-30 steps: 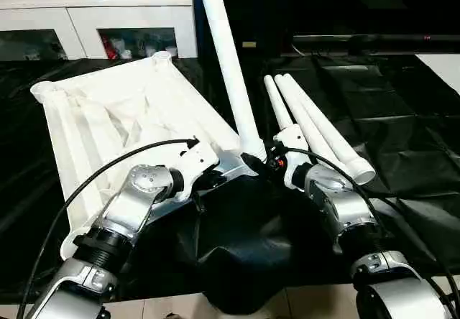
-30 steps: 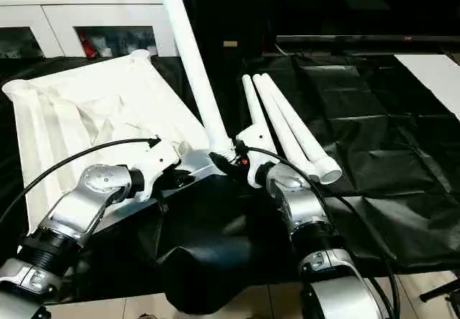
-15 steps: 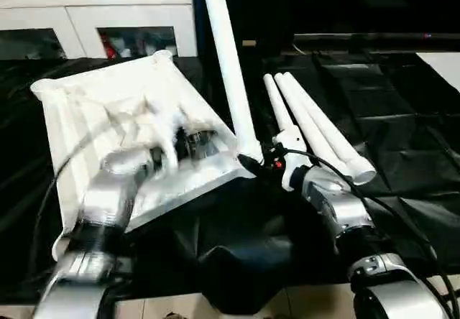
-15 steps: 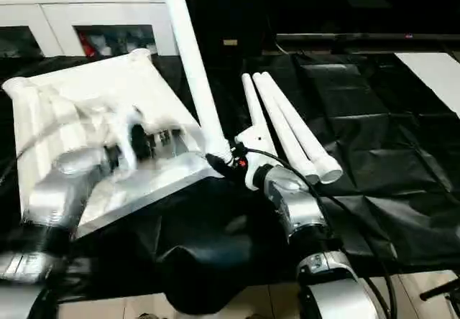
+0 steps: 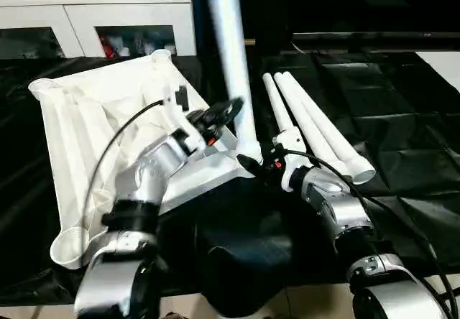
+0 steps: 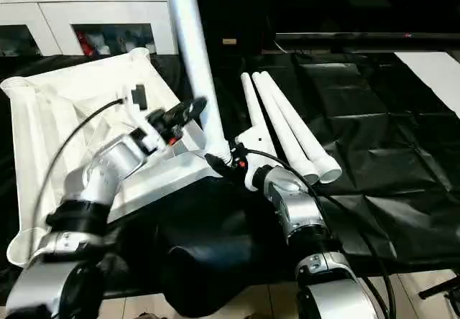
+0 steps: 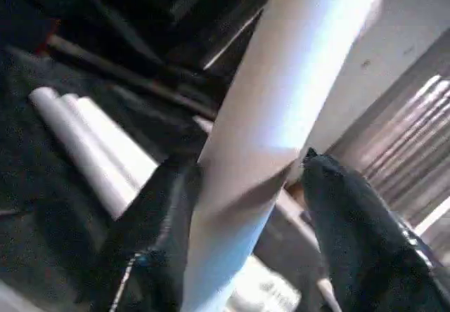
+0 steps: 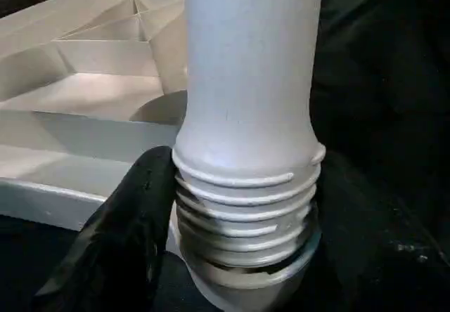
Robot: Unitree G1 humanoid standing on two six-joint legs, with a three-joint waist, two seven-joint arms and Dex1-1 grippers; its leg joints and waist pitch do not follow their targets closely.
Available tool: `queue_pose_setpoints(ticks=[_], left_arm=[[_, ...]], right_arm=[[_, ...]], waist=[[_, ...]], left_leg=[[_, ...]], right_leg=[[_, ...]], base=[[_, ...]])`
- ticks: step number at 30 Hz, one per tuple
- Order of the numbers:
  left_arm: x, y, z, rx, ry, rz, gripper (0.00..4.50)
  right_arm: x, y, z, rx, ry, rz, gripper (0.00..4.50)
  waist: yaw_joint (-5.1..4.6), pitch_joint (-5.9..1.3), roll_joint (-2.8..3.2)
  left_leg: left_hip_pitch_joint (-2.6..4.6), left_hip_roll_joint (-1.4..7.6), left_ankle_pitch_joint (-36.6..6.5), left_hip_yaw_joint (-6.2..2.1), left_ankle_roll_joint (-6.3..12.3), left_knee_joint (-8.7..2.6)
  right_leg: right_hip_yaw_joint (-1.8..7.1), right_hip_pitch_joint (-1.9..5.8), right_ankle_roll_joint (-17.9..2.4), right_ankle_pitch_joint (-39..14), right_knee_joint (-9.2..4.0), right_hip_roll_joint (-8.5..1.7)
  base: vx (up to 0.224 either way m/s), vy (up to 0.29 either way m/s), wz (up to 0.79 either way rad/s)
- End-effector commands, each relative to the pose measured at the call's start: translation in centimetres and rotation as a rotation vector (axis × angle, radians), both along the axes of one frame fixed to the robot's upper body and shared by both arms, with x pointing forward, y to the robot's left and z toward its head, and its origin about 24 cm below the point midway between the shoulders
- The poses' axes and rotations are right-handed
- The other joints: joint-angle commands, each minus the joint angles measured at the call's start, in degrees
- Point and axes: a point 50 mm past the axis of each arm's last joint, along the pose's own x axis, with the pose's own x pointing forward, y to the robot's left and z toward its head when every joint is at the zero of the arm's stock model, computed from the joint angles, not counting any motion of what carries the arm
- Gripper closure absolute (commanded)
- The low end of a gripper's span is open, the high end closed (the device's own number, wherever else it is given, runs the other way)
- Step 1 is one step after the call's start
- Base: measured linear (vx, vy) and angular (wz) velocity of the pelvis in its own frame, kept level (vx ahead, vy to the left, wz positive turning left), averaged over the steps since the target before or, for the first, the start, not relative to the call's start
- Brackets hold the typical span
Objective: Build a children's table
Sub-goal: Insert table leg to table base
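The children's table top (image 5: 86,118) lies upside down at the left, its ribbed underside and round corner sockets facing up. One white leg (image 5: 230,60) stands steeply by the top's near right corner. My right gripper (image 5: 253,162) is shut on this leg's threaded end (image 8: 246,206), with a black finger (image 8: 133,242) pressed to the threads. My left gripper (image 5: 226,111) is raised beside the leg, open, its fingers (image 7: 158,235) straddling the tube (image 7: 281,101). Three more legs (image 5: 316,128) lie side by side at the right.
Black sheeting (image 5: 402,118) covers the work surface, bunched into a dark lump (image 5: 244,254) in front of me. A white cabinet with glass doors (image 5: 108,17) stands at the back left. A pale surface (image 5: 445,64) shows at the far right.
My left gripper left the table top's near edge, swung up to the standing leg and opened around it. The right gripper kept its hold at the leg's base.
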Motion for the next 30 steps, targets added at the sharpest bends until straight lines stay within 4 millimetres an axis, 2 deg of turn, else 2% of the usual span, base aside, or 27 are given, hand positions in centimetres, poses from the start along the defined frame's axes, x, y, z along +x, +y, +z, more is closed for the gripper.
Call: queue_pose_setpoints(ticks=[1,3,4,7,14,16,18,20,22,24,28,29,30], left_arm=[[0.1,-0.9,0.6,-0.025,-0.016,-0.052,1.60],[0.1,-1.3,0.4,-0.001,-0.012,-0.068,1.36],[0.2,-1.4,0.1,0.031,-0.011,-0.064,1.25],[0.5,-1.7,-0.3,0.112,-0.021,-0.043,0.99],[1.3,-2.0,-0.3,0.210,-0.054,0.011,0.94],[1.6,-2.0,0.3,0.190,-0.070,0.028,0.94],[1.7,-2.1,1.0,0.159,-0.096,0.018,1.21],[1.7,-2.2,1.4,0.138,-0.117,-0.001,1.28],[1.7,-2.3,1.5,0.127,-0.119,-0.015,1.34],[1.6,-2.3,1.5,0.126,-0.122,-0.020,1.68],[1.5,-2.4,1.5,0.123,-0.127,-0.041,1.74],[1.5,-2.4,1.4,0.127,-0.129,-0.048,2.02],[1.5,-2.4,1.4,0.129,-0.128,-0.049,2.02]], right_arm=[[-0.1,0.7,-0.1,-0.007,0.004,0.032,1.76],[-0.1,0.7,-0.2,-0.008,0.003,0.032,1.76],[-0.1,0.7,-0.2,-0.010,0.003,0.035,1.76],[-0.2,0.6,-0.2,-0.016,0.002,0.042,1.76],[-0.3,0.7,-0.3,-0.029,-0.002,0.054,1.76],[-0.2,0.7,-0.3,-0.030,-0.004,0.054,1.76],[-0.2,0.7,-0.3,-0.031,-0.005,0.054,1.76],[-0.2,0.6,-0.3,-0.031,-0.006,0.054,1.76],[-0.2,0.6,-0.3,-0.031,-0.007,0.054,1.76],[-0.2,0.6,-0.3,-0.031,-0.006,0.054,1.76],[-0.2,0.6,-0.3,-0.032,-0.007,0.054,1.76],[-0.2,0.6,-0.3,-0.031,-0.007,0.054,1.76],[-0.2,0.6,-0.3,-0.032,-0.008,0.054,1.76]], waist=[[0.55,-3.71,0.00],[0.52,-3.73,-0.02],[0.58,-3.72,0.29],[0.58,-3.74,0.08],[0.62,-3.83,-0.04],[0.62,-3.87,0.15],[0.66,-3.88,0.16],[0.66,-3.83,0.13],[0.69,-3.85,0.02],[0.77,-3.83,0.08],[0.73,-3.83,0.04],[0.81,-3.86,0.12],[0.82,-3.88,0.12]], left_leg=[[0.66,2.07,-11.1,-1.18,3.40,-3.61],[0.66,2.11,-10.9,-1.16,3.67,-3.57],[0.70,2.08,-10.9,-1.20,3.77,-3.58],[0.74,2.15,-11.1,-1.23,3.71,-3.64],[0.68,2.13,-10.3,-1.24,4.19,-3.52],[0.70,2.16,-10.2,-1.25,4.13,-3.51],[0.72,2.21,-10.2,-1.24,4.13,-3.50],[0.67,2.19,-10.3,-1.23,4.22,-3.50],[0.70,2.21,-10.2,-1.16,4.28,-3.46],[0.68,2.24,-10.3,-1.16,4.38,-3.46],[0.64,2.25,-10.4,-1.19,4.28,-3.49],[0.73,2.27,-10.2,-1.12,4.35,-3.45],[0.69,2.28,-10.1,-1.13,4.35,-3.42]], right_leg=[[2.27,3.25,-15.2,-8.5,-4.30,-4.35],[2.25,3.27,-15.5,-7.6,-4.22,-4.32],[2.23,3.24,-15.4,-7.8,-4.27,-4.33],[2.25,3.29,-14.9,-8.0,-4.27,-4.32],[2.26,3.46,-15.4,-6.3,-4.21,-4.54],[2.22,3.46,-15.7,-5.6,-4.10,-4.51],[2.20,3.47,-16.2,-5.2,-4.01,-4.53],[2.19,3.50,-16.4,-5.2,-4.05,-4.53],[2.19,3.51,-16.5,-5.1,-4.00,-4.51],[2.17,3.50,-16.6,-5.4,-4.00,-4.52],[2.13,3.53,-16.5,-5.6,-3.96,-4.51],[2.17,3.42,-16.6,-5.5,-4.02,-4.51],[2.17,3.46,-16.6,-5.1,-3.92,-4.50]], base=[[0.000,0.000,0.00],[0.000,0.000,0.00],[0.000,0.000,0.00],[0.000,0.000,0.00],[0.000,0.000,0.00],[0.000,0.000,0.00],[0.000,0.000,0.00],[0.000,0.000,0.00],[0.000,0.000,0.00],[0.000,0.000,0.00],[0.000,0.000,0.00],[0.000,0.000,0.00],[0.000,0.000,0.00]])
